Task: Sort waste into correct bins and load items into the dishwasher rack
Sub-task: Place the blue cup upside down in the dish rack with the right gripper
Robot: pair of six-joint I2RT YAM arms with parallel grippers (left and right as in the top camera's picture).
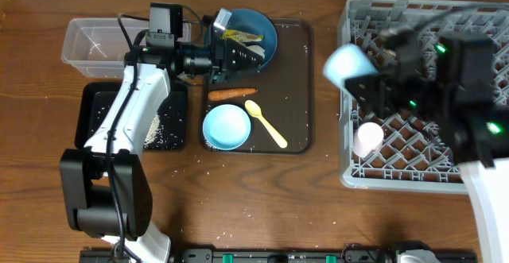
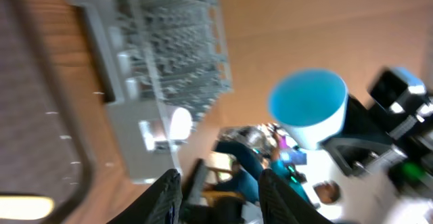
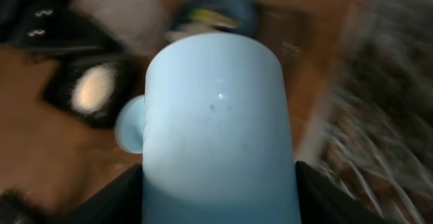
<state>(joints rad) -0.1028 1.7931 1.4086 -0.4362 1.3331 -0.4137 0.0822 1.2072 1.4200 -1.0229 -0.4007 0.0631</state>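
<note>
Light blue cup (image 1: 347,63) is clamped between the fingers of the right tool (image 3: 220,200) and held in the air over the left edge of the dishwasher rack (image 1: 398,180), in which a pink-white cup (image 1: 368,138) lies. The left tool (image 2: 220,195) is seen spread apart with nothing in it, over the dark blue plate (image 1: 269,26) on the brown tray (image 1: 298,96).

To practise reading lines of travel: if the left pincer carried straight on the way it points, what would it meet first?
Probably the light blue cup in the right pincer, at the dishwasher rack's edge; it lies ahead of the left pincer, though height is unclear.
</note>
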